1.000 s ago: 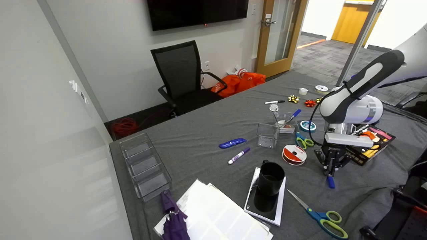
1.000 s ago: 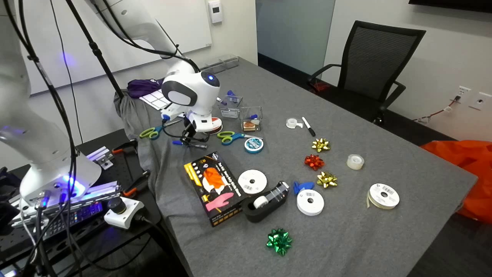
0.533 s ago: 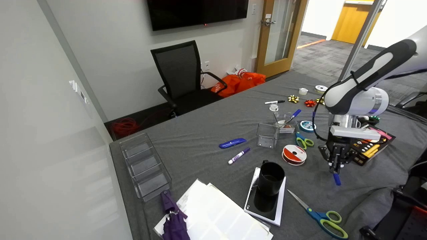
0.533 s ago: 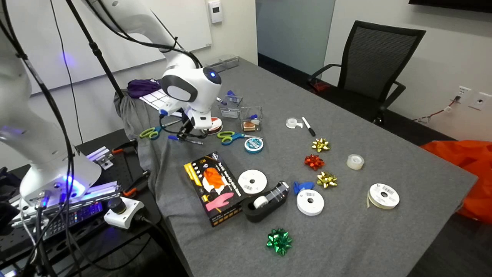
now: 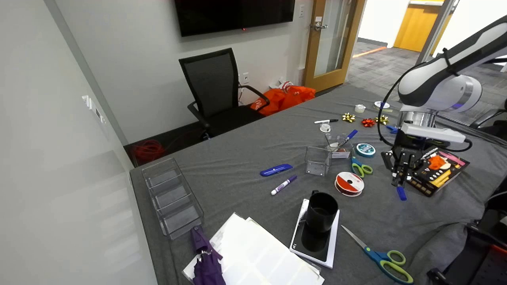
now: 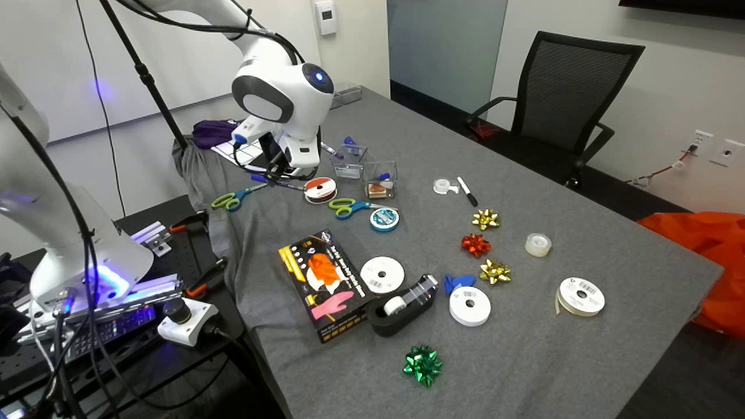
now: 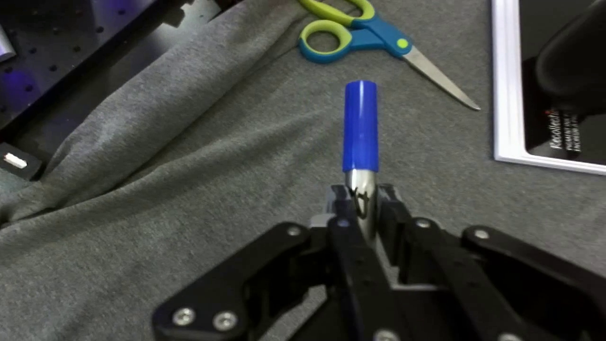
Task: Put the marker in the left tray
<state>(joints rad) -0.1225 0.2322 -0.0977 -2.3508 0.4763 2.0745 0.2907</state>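
I see the black two-fingered tool (image 7: 364, 201) pinching a silver, blue-capped marker (image 7: 361, 151) up over the grey cloth-covered table (image 5: 233, 182), well away from the clear plastic three-compartment tray (image 5: 172, 196).

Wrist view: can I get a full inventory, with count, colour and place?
Marker: 1, blue cap and silver barrel, centre
Scissors: 1 pair, blue and green handles, silver blades, top centre
Flat item: 1, black with white border, upper right, cut off
Mug: 1, black, right edge, on the flat item, partly shown
Cloth: 1, grey, creased, across most of the picture
Perforated board: 1, black, upper left corner
Small block: 1, black with bright strip, left edge
Metal piece: 1, silver, left edge
Unclear pieces: count unclear, dark, top edge, left of the scissors
Gripper: 1, black, bottom, clasping the marker
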